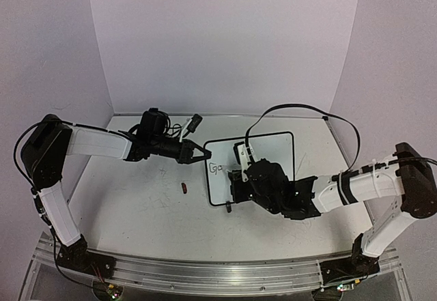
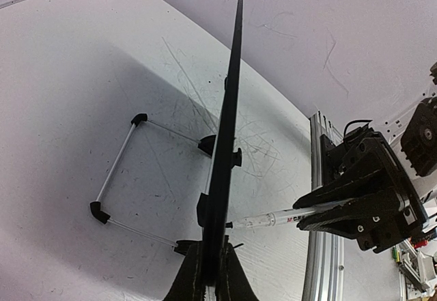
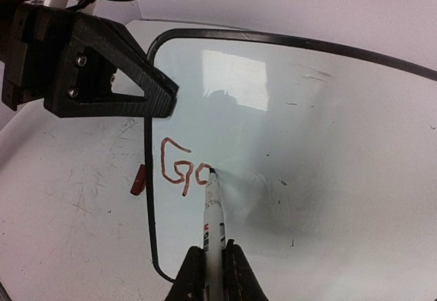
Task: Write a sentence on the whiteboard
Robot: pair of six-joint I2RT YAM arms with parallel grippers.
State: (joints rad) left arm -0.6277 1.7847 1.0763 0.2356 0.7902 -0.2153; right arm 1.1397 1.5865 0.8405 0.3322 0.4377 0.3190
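The whiteboard (image 1: 273, 147) stands tilted on its wire stand (image 2: 116, 178) at mid-table. My left gripper (image 1: 203, 154) is shut on the board's left rim; in the left wrist view the board (image 2: 229, 110) is edge-on between the gripper (image 2: 212, 263). My right gripper (image 1: 235, 178) is shut on a white marker (image 3: 213, 212), whose tip touches the board (image 3: 307, 144). The sentence (image 3: 181, 168) reads only "G" and a partly drawn "o" in reddish ink, near the board's left edge. The left gripper (image 3: 102, 69) shows at the board's upper left corner.
A small red marker cap (image 1: 185, 188) lies on the tabletop just left of the board, also seen in the right wrist view (image 3: 138, 179). The aluminium rail (image 1: 205, 274) runs along the near edge. White walls enclose the back and sides.
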